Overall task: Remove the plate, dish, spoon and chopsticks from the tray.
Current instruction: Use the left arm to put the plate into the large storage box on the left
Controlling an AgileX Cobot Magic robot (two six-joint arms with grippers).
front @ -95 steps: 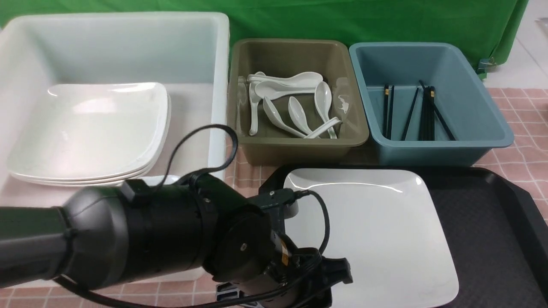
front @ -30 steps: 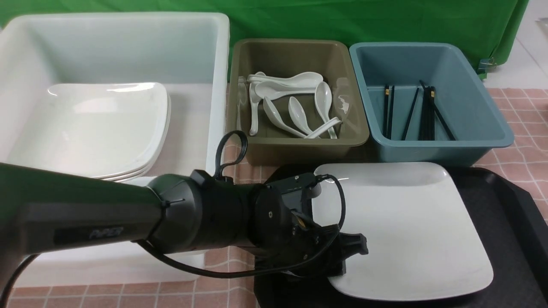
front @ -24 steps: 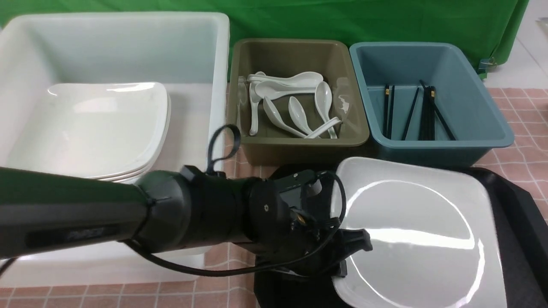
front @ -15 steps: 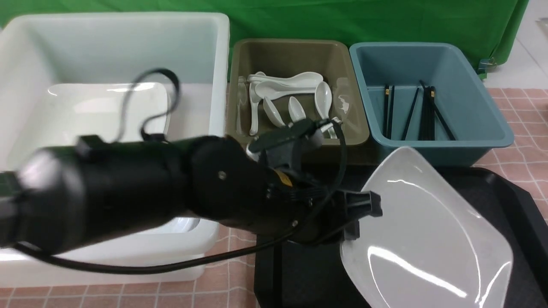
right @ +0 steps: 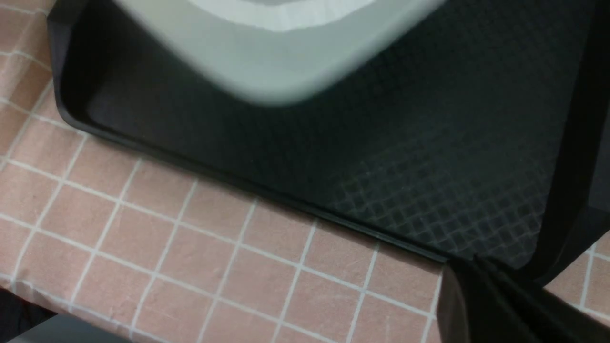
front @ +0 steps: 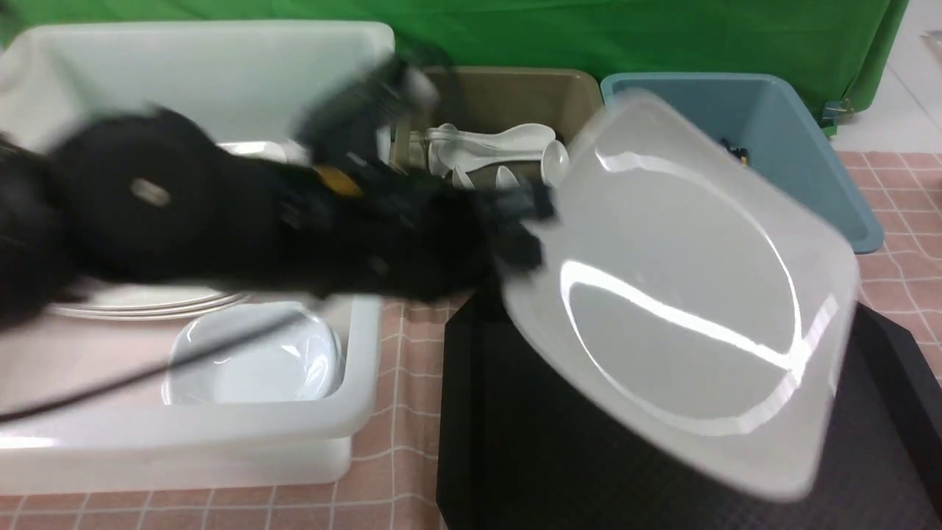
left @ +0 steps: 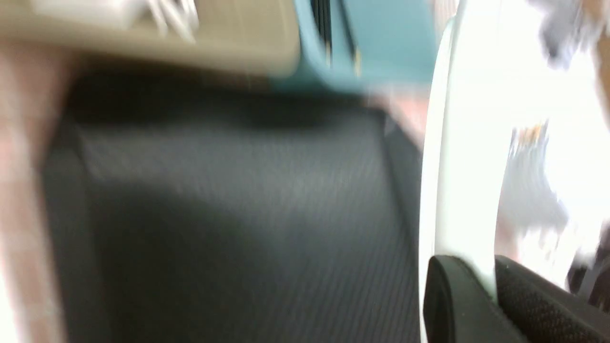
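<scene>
My left gripper (front: 526, 232) is shut on the near-left rim of the large white plate (front: 692, 294) and holds it tilted in the air above the black tray (front: 544, 456). In the left wrist view the fingers (left: 452, 300) pinch the plate's edge (left: 457, 143) over the tray (left: 238, 214). The small dish (front: 250, 364) lies in the white bin. White spoons (front: 500, 140) lie in the olive bin. Black chopsticks (front: 736, 153) show partly in the blue bin, behind the plate. My right gripper (right: 474, 267) looks shut and empty at the tray's near rim (right: 286, 202).
The white bin (front: 221, 434) at the left holds a stack of plates (front: 147, 302). The olive bin (front: 515, 88) and the blue bin (front: 802, 162) stand behind the tray. A pink checked cloth (front: 397, 412) covers the table. The left arm is blurred.
The left gripper has lifted the plate off the tray, tipped it up, and swung it upward and back toward the bins. The dish in the white bin is now uncovered.
</scene>
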